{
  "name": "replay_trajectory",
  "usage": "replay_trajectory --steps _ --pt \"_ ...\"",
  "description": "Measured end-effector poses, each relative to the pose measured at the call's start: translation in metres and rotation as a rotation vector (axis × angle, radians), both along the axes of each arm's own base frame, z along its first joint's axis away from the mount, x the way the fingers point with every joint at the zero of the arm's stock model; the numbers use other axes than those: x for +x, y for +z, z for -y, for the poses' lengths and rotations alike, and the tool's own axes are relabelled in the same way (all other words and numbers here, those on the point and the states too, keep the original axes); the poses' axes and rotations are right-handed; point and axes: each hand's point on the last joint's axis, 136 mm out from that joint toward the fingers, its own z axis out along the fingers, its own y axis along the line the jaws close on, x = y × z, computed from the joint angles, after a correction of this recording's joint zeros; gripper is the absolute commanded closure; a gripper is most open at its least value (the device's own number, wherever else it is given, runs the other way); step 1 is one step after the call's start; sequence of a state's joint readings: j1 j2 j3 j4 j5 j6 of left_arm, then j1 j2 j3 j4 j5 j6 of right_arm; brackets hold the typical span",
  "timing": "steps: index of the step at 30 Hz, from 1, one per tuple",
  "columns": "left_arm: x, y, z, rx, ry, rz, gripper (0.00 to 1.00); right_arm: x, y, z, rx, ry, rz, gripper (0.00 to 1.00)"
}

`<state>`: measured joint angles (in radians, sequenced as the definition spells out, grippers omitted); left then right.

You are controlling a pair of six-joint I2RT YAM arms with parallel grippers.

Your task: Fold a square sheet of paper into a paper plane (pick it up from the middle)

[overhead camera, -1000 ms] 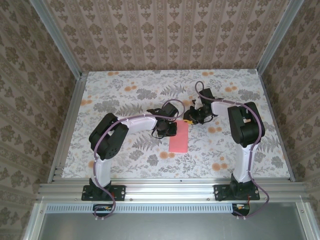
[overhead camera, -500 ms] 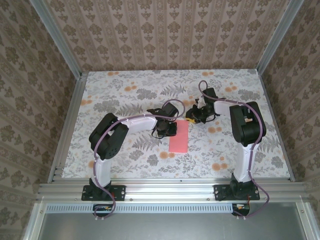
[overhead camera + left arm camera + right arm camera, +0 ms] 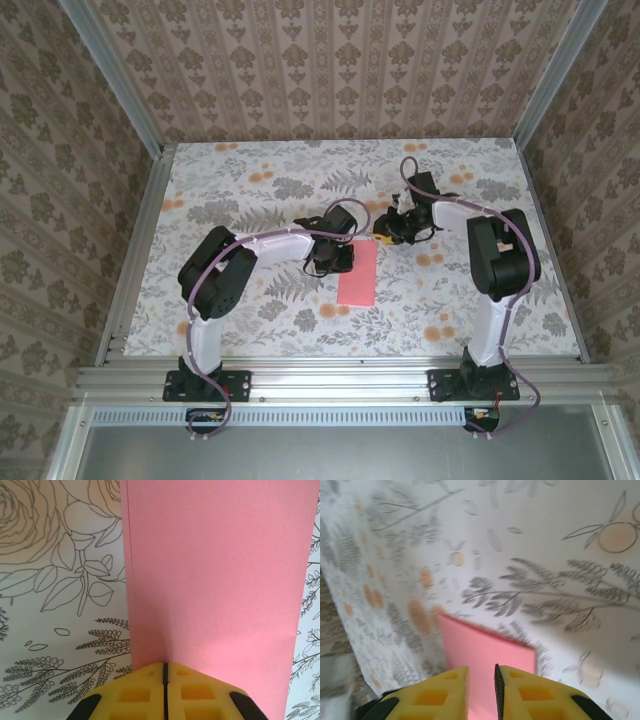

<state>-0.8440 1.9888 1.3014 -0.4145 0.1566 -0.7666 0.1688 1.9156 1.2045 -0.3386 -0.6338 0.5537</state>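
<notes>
Top external view: right elbow has swung frame-right, right gripper point(image 3: 382, 239) part open beside the folded pink sheet point(image 3: 357, 273) at centre; left gripper point(image 3: 337, 258) stays clenched, pressing its edge, setting the crease, I'd judge.

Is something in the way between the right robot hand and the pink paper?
No, nothing visible. The right gripper hangs just by the pink paper's far corner, jaws slightly apart, with only the flowery table around. The left gripper, shut, sits at the paper's left edge, away from that corner.
</notes>
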Motion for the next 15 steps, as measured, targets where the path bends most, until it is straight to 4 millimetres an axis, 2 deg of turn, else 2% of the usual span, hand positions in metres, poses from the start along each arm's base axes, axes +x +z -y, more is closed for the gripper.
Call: replay_trajectory --steps 3,5,8,15 --pt "0.0 0.0 0.0 0.0 0.0 0.0 0.92 -0.005 0.026 -0.001 0.031 -0.006 0.056 0.76" --pt "0.0 0.0 0.0 0.0 0.0 0.0 0.91 -0.009 0.031 -0.004 0.055 -0.005 0.068 0.76" --pt "0.0 0.0 0.0 0.001 0.0 0.0 0.92 -0.018 0.019 -0.008 0.073 -0.006 0.035 0.76" --pt "0.0 0.0 0.0 0.001 0.0 0.0 0.91 -0.036 -0.024 -0.016 0.064 0.001 -0.071 0.76"
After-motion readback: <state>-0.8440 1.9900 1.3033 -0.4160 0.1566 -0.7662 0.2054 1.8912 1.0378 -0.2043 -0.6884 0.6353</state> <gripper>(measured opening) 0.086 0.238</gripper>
